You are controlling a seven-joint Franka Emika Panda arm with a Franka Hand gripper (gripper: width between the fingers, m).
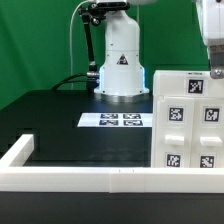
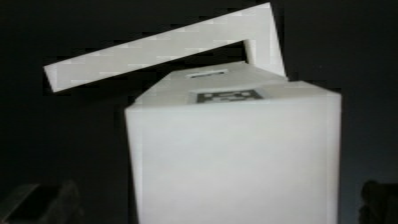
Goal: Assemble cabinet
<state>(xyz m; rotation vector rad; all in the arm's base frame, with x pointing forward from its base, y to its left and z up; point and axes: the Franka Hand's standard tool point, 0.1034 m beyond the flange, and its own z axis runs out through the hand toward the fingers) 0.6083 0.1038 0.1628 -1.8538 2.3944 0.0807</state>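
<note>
The cabinet (image 1: 188,118), a large white box carrying several square black-and-white tags, stands on the black table (image 1: 60,115) at the exterior view's right. Its front face shows a grid of tags, and its top edge rises to about the height of the robot's base (image 1: 121,65). The gripper (image 1: 214,68) comes down at the top right corner of the cabinet, just at or above its upper edge; only a grey part of it shows, and whether it touches the box cannot be told from this view.

Flat on the table near the robot's base lies the marker board (image 1: 112,121). It lies to the exterior view's left of the cabinet and apart from it. A long low white rail (image 1: 90,180) runs along the near edge of the table and turns up the left side.

In the wrist view a tall white block (image 2: 231,150) with a small tag near its top fills the middle, with an angled white panel (image 2: 160,52) behind it. Dark finger tips (image 2: 22,200) sit at either lower corner, well apart, so the jaws stand open and grip nothing.
</note>
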